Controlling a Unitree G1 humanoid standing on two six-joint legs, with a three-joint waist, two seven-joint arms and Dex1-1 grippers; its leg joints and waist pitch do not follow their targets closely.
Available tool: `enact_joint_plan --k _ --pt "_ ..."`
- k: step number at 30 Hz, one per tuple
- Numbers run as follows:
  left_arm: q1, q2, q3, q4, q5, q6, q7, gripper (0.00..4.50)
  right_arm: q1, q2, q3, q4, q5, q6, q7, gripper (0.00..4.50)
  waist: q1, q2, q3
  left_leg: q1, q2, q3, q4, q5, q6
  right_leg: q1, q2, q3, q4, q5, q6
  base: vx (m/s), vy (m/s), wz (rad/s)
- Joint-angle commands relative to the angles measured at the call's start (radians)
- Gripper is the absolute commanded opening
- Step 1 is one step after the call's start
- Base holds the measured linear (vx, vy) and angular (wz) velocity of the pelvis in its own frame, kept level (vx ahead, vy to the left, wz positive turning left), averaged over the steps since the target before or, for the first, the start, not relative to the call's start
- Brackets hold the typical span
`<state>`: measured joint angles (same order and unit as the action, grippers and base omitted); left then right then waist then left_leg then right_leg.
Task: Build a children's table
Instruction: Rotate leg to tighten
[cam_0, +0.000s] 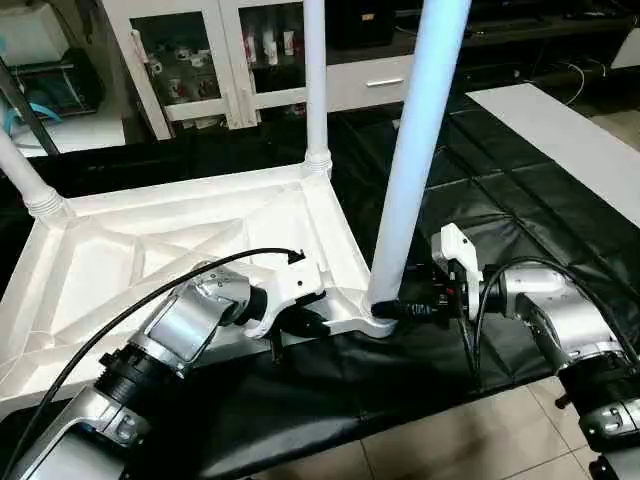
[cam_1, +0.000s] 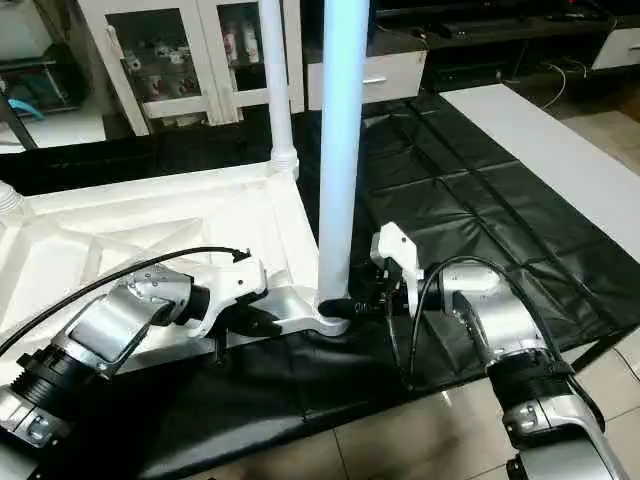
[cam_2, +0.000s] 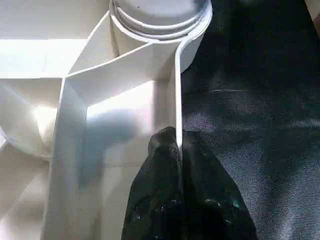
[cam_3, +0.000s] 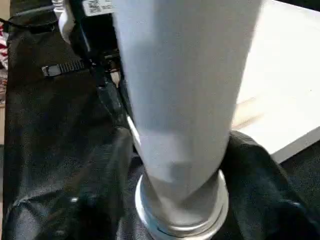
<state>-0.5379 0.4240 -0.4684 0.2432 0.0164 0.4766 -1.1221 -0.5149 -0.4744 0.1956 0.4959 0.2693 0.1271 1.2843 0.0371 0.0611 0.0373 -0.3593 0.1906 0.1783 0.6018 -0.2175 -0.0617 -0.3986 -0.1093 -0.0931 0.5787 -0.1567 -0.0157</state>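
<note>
The children's table lies upside down: its white top (cam_0: 150, 260) shows the X-ribbed underside. Three white legs stand up from corner sockets: the near leg (cam_0: 420, 150), a far leg (cam_0: 315, 80) and one at the left (cam_0: 25, 180). My left gripper (cam_0: 305, 322) is shut on the top's thin front rim (cam_2: 176, 90) just beside the near corner socket. My right gripper (cam_0: 395, 310) reaches in from the right at the base of the near leg (cam_3: 185, 100), one black finger on each side, closed against the tube just above its collar.
The black-draped work table (cam_0: 500, 200) ends at its front edge just below my grippers, with tiled floor (cam_0: 420, 440) beyond. A white board (cam_0: 570, 130) lies at the right. A white glass-door cabinet (cam_0: 200, 60) stands behind.
</note>
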Motion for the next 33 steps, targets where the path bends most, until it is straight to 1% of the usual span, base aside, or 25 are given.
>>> enact_joint_plan --k 1,7,10,11,12,13,14,15,16,17,18,20,21,22,23,24,25,26,27,28,29,30,31,32,33 --pt "0.025 0.011 -0.061 0.012 0.022 0.017 -0.041 0.0 -0.017 0.009 -0.001 0.012 0.006 0.009 0.014 2.37 -0.002 -0.009 -0.06 0.002 0.035 -0.007 -0.073 -0.148 0.088 0.051 -0.037 0.038 -0.053 -0.214 -0.246 0.0 0.0 0.0" --pt "0.025 0.013 -0.063 0.009 0.023 0.022 -0.04 0.0 -0.019 0.012 -0.003 0.022 0.004 0.023 0.021 2.0 -0.002 -0.009 -0.06 0.003 0.035 -0.007 -0.074 -0.16 0.081 0.051 -0.036 0.038 -0.054 -0.23 -0.242 0.0 0.0 0.0" --pt "0.024 0.01 -0.062 0.012 0.023 0.023 -0.036 0.0 -0.017 0.019 -0.013 0.03 0.003 0.021 0.003 1.92 -0.002 -0.01 -0.06 0.003 0.034 -0.007 -0.074 -0.159 0.08 0.052 -0.037 0.038 -0.054 -0.233 -0.241 0.0 0.0 0.0" --pt "0.023 0.006 -0.059 0.015 0.023 0.024 -0.031 0.0 -0.018 0.026 -0.022 0.042 0.001 0.017 -0.018 1.92 -0.003 -0.009 -0.061 0.002 0.034 -0.008 -0.074 -0.154 0.081 0.052 -0.037 0.038 -0.053 -0.228 -0.241 0.0 0.0 0.0" --pt "0.022 -0.006 -0.048 0.027 0.024 0.022 -0.005 0.0 -0.022 0.048 -0.045 0.078 -0.011 0.0 -0.094 1.89 -0.004 -0.012 -0.06 0.002 0.035 -0.007 -0.074 -0.154 0.081 0.051 -0.037 0.038 -0.054 -0.229 -0.242 0.0 0.0 0.0" --pt "0.019 -0.017 -0.039 0.038 0.027 0.016 0.018 0.0 -0.025 0.057 -0.054 0.093 -0.018 -0.007 -0.128 1.89 -0.006 -0.01 -0.058 0.001 0.033 -0.007 -0.075 -0.166 0.076 0.05 -0.039 0.038 -0.056 -0.249 -0.239 0.0 0.0 0.0" --pt "0.014 -0.035 -0.022 0.058 0.03 0.011 0.054 0.0 -0.026 0.068 -0.064 0.108 -0.023 -0.009 -0.167 1.89 -0.01 -0.012 -0.055 0.002 0.033 -0.007 -0.077 -0.188 0.067 0.048 -0.037 0.037 -0.062 -0.283 -0.23 0.0 0.0 0.0" --pt "0.014 -0.035 -0.022 0.058 0.03 0.011 0.054 0.0 -0.026 0.068 -0.064 0.108 -0.023 -0.009 -0.167 1.88 -0.01 -0.012 -0.055 0.002 0.033 -0.007 -0.077 -0.188 0.067 0.048 -0.037 0.037 -0.062 -0.283 -0.23 0.0 0.0 0.0" --pt "-0.003 -0.07 0.006 0.102 0.037 -0.003 0.125 0.0 -0.019 0.09 -0.077 0.127 -0.037 -0.02 -0.241 1.88 -0.011 -0.013 -0.054 0.006 0.032 -0.009 -0.08 -0.228 0.052 0.048 -0.039 0.036 -0.069 -0.353 -0.205 0.0 0.0 0.0" --pt "-0.015 -0.089 0.023 0.129 0.044 -0.005 0.17 0.0 -0.013 0.105 -0.087 0.134 -0.04 -0.019 -0.284 1.87 -0.012 -0.012 -0.05 0.005 0.03 -0.008 -0.08 -0.242 0.049 0.045 -0.037 0.036 -0.073 -0.38 -0.195 0.0 0.0 0.0" --pt "-0.028 -0.108 0.039 0.158 0.049 -0.009 0.214 0.0 -0.006 0.124 -0.097 0.14 -0.043 -0.022 -0.334 1.87 -0.016 -0.013 -0.048 0.01 0.029 -0.011 -0.082 -0.276 0.031 0.043 -0.038 0.033 -0.082 -0.446 -0.169 0.0 0.0 0.0" --pt "-0.064 -0.156 0.08 0.226 0.057 -0.018 0.325 0.0 0.004 0.178 -0.123 0.164 -0.063 -0.039 -0.485 1.86 -0.019 -0.01 -0.047 0.015 0.024 -0.013 -0.082 -0.307 0.018 0.037 -0.039 0.03 -0.089 -0.498 -0.142 0.0 0.0 0.0" --pt "-0.074 -0.169 0.088 0.243 0.059 -0.021 0.351 0.0 0.006 0.194 -0.13 0.171 -0.069 -0.043 -0.53 1.86 -0.022 -0.011 -0.046 0.015 0.025 -0.013 -0.084 -0.317 0.015 0.036 -0.038 0.03 -0.092 -0.515 -0.134 0.0 0.0 0.0" --pt "-0.083 -0.182 0.099 0.259 0.057 -0.022 0.378 0.0 0.005 0.209 -0.136 0.18 -0.08 -0.046 -0.581 1.86 -0.025 -0.014 -0.047 0.011 0.023 -0.017 -0.085 -0.326 0.013 0.04 -0.039 0.026 -0.094 -0.53 -0.119 0.0 0.0 0.0" --pt "-0.088 -0.187 0.105 0.267 0.057 -0.022 0.391 0.0 0.004 0.215 -0.139 0.184 -0.084 -0.047 -0.604 1.86 -0.027 -0.015 -0.047 0.009 0.022 -0.018 -0.085 -0.325 0.013 0.04 -0.039 0.026 -0.095 -0.532 -0.112 0.0 0.0 0.0" --pt "-0.103 -0.207 0.121 0.292 0.056 -0.024 0.434 0.0 -0.001 0.238 -0.145 0.204 -0.111 -0.057 -0.704 1.86 -0.034 -0.008 -0.047 0.011 0.023 -0.02 -0.086 -0.345 0.019 0.037 -0.039 0.025 -0.097 -0.535 -0.11 0.0 0.0 0.0" --pt "-0.106 -0.211 0.124 0.298 0.056 -0.025 0.443 0.0 -0.003 0.243 -0.147 0.208 -0.116 -0.059 -0.725 1.86 -0.04 -0.009 -0.045 0.009 0.021 -0.018 -0.085 -0.349 0.02 0.033 -0.037 0.024 -0.1 -0.539 -0.108 0.0 0.0 0.0" --pt "-0.12 -0.231 0.142 0.323 0.058 -0.032 0.491 0.0 -0.011 0.265 -0.155 0.233 -0.142 -0.072 -0.824 1.86 -0.046 -0.01 -0.046 0.009 0.018 -0.019 -0.084 -0.353 0.017 0.031 -0.037 0.023 -0.101 -0.546 -0.107 0.0 0.0 0.0" --pt "-0.159 -0.27 0.176 0.396 0.066 -0.069 0.594 0.0 -0.04 0.341 -0.22 0.297 -0.14 -0.101 -1.08 1.86 -0.049 -0.01 -0.048 0.008 0.019 -0.021 -0.085 -0.356 0.015 0.034 -0.039 0.021 -0.1 -0.548 -0.106 0.0 0.0 0.0" --pt "-0.182 -0.292 0.196 0.441 0.069 -0.098 0.653 0.0 -0.06 0.395 -0.277 0.336 -0.11 -0.115 -1.227 1.86 -0.06 0.0 -0.046 0.008 0.013 -0.018 -0.083 -0.358 0.009 0.026 -0.036 0.021 -0.106 -0.552 -0.099 0.0 0.0 0.0" --pt "-0.182 -0.292 0.196 0.441 0.069 -0.098 0.653 0.0 -0.06 0.395 -0.277 0.336 -0.11 -0.115 -1.227 1.86 -0.067 -0.003 -0.048 0.007 0.011 -0.021 -0.081 -0.353 0.003 0.023 -0.038 0.021 -0.107 -0.558 -0.097 0.0 0.0 0.0" --pt "-0.206 -0.315 0.208 0.489 0.073 -0.13 0.701 0.0 -0.079 0.458 -0.319 0.358 -0.108 -0.162 -1.38 1.86 -0.066 0.007 -0.059 -0.002 0.017 -0.027 -0.085 -0.311 0.011 0.035 -0.04 0.021 -0.099 -0.466 -0.112 0.0 0.0 0.0" --pt "-0.206 -0.315 0.208 0.489 0.073 -0.13 0.701 0.0 -0.079 0.458 -0.319 0.358 -0.108 -0.162 -1.38 1.85 -0.067 0.006 -0.061 -0.003 0.019 -0.026 -0.084 -0.287 0.013 0.032 -0.04 0.024 -0.094 -0.413 -0.128 0.0 0.0 0.0" --pt "-0.217 -0.323 0.204 0.514 0.08 -0.148 0.713 0.0 -0.092 0.494 -0.314 0.358 -0.136 -0.21 -1.455 1.85 -0.064 0.01 -0.063 -0.003 0.019 -0.025 -0.084 -0.272 0.017 0.034 -0.038 0.025 -0.089 -0.367 -0.145 0.0 0.0 0.0" --pt "-0.221 -0.325 0.202 0.522 0.082 -0.154 0.716 0.0 -0.097 0.506 -0.31 0.359 -0.147 -0.223 -1.478 1.85 -0.063 0.01 -0.063 -0.006 0.02 -0.021 -0.083 -0.249 0.023 0.034 -0.036 0.027 -0.081 -0.294 -0.172 0.0 0.0 0.0"
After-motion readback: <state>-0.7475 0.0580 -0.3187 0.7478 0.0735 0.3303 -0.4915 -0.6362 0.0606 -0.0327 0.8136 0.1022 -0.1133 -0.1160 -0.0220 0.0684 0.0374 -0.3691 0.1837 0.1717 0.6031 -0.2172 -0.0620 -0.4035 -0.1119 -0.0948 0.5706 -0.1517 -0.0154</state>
